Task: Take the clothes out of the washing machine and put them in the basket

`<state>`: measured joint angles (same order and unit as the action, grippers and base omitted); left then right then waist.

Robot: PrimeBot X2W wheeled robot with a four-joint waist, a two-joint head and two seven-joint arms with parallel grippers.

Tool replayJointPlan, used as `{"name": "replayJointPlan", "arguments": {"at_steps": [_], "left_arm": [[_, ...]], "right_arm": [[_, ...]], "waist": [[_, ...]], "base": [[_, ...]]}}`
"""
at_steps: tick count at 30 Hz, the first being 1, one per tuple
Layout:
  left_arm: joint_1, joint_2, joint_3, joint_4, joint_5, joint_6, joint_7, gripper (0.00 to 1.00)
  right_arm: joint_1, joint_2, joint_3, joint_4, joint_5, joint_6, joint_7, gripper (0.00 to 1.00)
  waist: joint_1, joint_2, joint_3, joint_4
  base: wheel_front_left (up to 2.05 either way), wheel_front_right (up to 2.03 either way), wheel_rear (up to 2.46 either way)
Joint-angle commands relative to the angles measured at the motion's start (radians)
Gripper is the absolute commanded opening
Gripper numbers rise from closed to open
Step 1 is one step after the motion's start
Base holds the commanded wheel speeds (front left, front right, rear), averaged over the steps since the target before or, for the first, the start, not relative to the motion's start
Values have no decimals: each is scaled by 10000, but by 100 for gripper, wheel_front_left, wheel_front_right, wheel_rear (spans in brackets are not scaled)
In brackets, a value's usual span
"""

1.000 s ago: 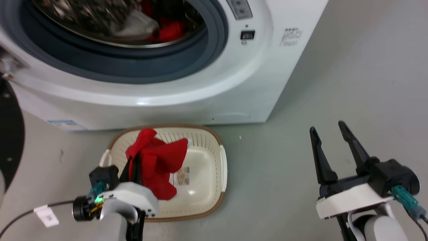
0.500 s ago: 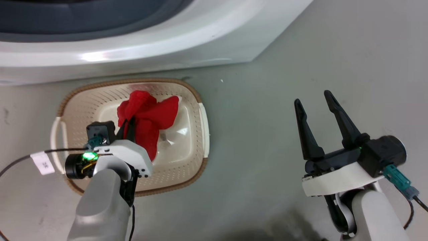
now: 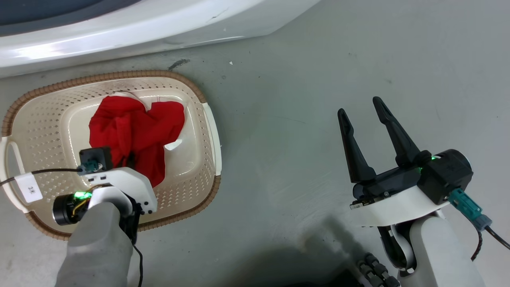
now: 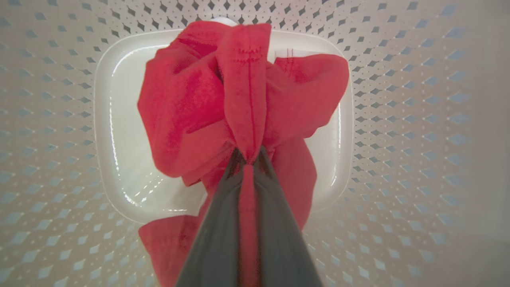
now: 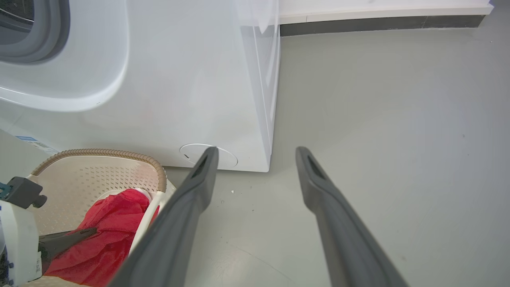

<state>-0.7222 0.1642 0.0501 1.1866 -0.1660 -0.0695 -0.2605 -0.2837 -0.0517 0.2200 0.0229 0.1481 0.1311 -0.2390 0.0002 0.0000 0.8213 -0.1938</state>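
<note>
- left wrist view: left gripper point(image 4: 248, 153) pinches the red garment point(image 4: 187, 99) low inside the basket point(image 4: 398, 119).
- right gripper point(image 3: 359, 105) spread, empty.
- letting go remains; washing machine point(image 3: 119, 36) drum hidden from here.

The floor point(image 3: 358, 59) is smooth and pale grey. A small dark smudge point(image 3: 178, 63) marks it near the top of the head view. A tiny white speck point(image 3: 231, 63) lies near the smudge, to its right, with a few faint dark flecks between them. Well apart from the smudge, lower and further right, a patch of pale scuffing point(image 3: 306, 207) dulls the surface. Below that a soft shadow point(image 3: 275, 263) spreads. In the right wrist view a dark skirting board point(image 5: 382, 24) edges the floor's far side, under a white wall point(image 5: 378, 6).
</note>
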Motion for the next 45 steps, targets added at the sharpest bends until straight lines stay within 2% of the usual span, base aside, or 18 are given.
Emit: {"name": "replayJointPlan", "arguments": {"at_steps": [1, 4, 5, 6, 7, 8, 13, 14, 27, 36, 45], "left_arm": [[-308, 130, 1, 256, -44, -22, 42, 0], [-432, 130, -42, 571, -80, -53, 75, 0], [-438, 111, -94, 640, -68, -94, 87, 15], [-438, 90, -134, 695, -62, -98, 104, 45], [-413, 55, -126, 729, -118, -133, 80, 93], [-347, 6, -144, 767, -126, -158, 62, 100], [39, -229, -231, 824, -176, -156, -23, 100], [523, -446, -191, 158, -238, -92, -60, 100], [3193, -1045, 59, -3112, -130, 35, -48, 100], [4290, -1145, -118, -5107, -346, 191, -50, 100], [4468, -1146, -589, -6875, -308, 528, -50, 100]], "right_arm": [[-181, 28, 39, 59, 21, -7, -62, 100], [-246, 28, 78, 181, 7, -7, -104, 100], [-254, 26, 90, 219, -10, -7, -99, 100], [-242, 26, 96, 247, -12, -7, -110, 100], [-215, 26, 84, 301, -45, -7, -120, 100], [-166, 26, 67, 349, -73, -7, -128, 100], [180, 25, -66, 534, -215, -7, -104, 100], [405, 26, -262, 593, -361, -7, -19, 100], [1557, 25, -896, 419, -548, -7, 462, 100], [2207, 26, -1236, 103, -524, -7, 785, 100], [2458, 25, -1398, -185, -567, -7, 952, 100]], "waist": [[-2, 0, 67, -46], [-2, 0, -17, -18], [-2, 0, -96, 4], [-2, 0, -173, 30], [-2, 0, -304, 72], [-2, 0, -468, 126], [-2, 0, -1367, 418], [-2, 0, -2179, 667], [-2, 0, -4780, 1300], [-2, 0, -5790, 1748], [-2, 0, -6164, 1900]], "base": [[0, 0, 0], [0, 0, 0], [0, 0, 0], [0, 0, 0], [0, 0, 0], [0, 0, 0], [0, 0, 0], [0, 0, 0], [0, 0, 0], [0, 0, 0], [0, 0, 0]]}}
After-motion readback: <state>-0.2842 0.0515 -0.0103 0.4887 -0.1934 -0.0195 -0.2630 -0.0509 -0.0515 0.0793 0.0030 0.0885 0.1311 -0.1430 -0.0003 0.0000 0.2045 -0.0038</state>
